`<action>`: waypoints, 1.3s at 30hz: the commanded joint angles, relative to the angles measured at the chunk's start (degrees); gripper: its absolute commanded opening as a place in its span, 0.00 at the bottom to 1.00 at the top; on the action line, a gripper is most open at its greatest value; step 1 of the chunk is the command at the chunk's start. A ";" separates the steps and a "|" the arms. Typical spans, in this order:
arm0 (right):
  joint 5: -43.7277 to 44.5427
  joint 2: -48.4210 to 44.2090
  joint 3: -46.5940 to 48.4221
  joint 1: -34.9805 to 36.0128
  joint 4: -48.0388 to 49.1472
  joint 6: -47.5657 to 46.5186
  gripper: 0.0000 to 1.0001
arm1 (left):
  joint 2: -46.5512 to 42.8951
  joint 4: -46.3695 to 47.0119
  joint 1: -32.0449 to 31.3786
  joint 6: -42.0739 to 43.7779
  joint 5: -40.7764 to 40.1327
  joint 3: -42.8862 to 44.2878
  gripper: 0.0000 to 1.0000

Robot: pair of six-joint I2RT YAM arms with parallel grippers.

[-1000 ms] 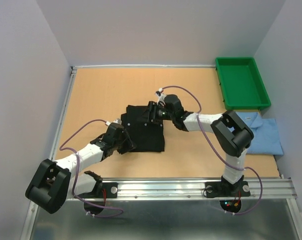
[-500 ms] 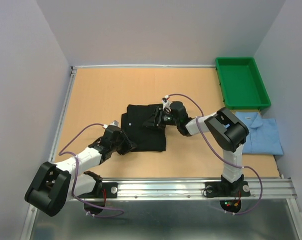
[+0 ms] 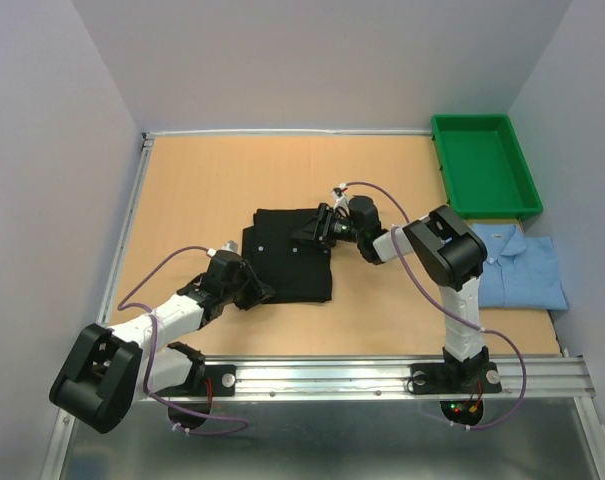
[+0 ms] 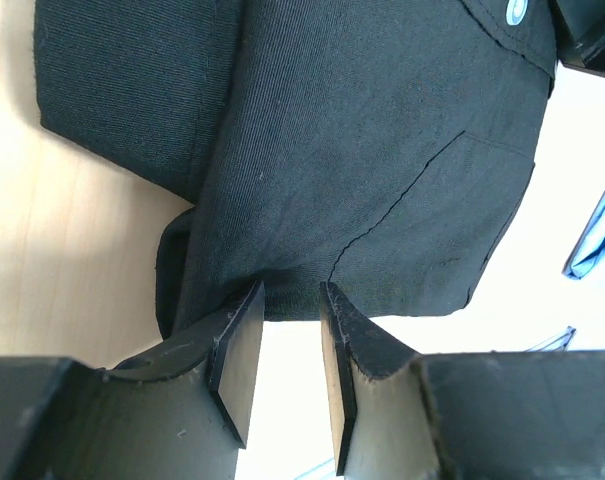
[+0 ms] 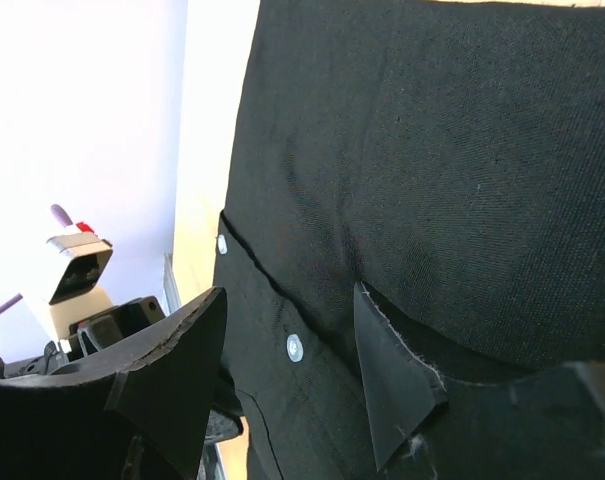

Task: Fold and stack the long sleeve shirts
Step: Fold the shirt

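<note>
Wood-coloured table (image 3: 202, 190) carries everything in the scene. At its middle lies the black shirt (image 3: 287, 262), folded into a rough rectangle with its button front facing up. The light blue shirt (image 3: 527, 275) lies flat at the right edge of the table, well apart from the black one, with its collar toward the far side. Just behind it, in the far right corner, stands the green tray (image 3: 482, 170).

Both arms reach to the black shirt. The right gripper (image 3: 307, 232) is at the far right part of the shirt. In the right wrist view its two fingers stand wide apart above the cloth and nothing is held between them. The left gripper (image 4: 290, 292) is at the near left corner of the shirt. Its fingers are parted by a narrow gap in which the bare table shows. The tips seem to touch the hem, but I cannot say this surely.

Three small white buttons (image 5: 295, 347) sit along the placket.
</note>
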 commanded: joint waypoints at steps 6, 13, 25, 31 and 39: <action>-0.16 -2.75 4.91 -2.46 -1.18 -1.53 0.60 | -0.58 -7.72 0.17 2.41 -1.71 0.65 0.41; -0.16 1.81 10.99 -4.13 -1.27 -0.12 0.60 | -0.23 -8.07 0.26 2.58 -1.71 0.92 0.41; 0.89 5.78 7.48 -7.47 -1.80 -1.70 0.60 | -0.49 -10.79 0.26 3.11 -3.29 3.38 0.45; 3.26 -0.46 2.83 -8.18 -14.08 -8.97 0.59 | 5.12 -10.36 1.57 5.30 -2.94 8.55 0.48; 8.80 -16.52 -11.66 -7.91 -26.67 -13.57 0.59 | 23.55 -11.76 6.84 13.81 -5.57 24.00 0.50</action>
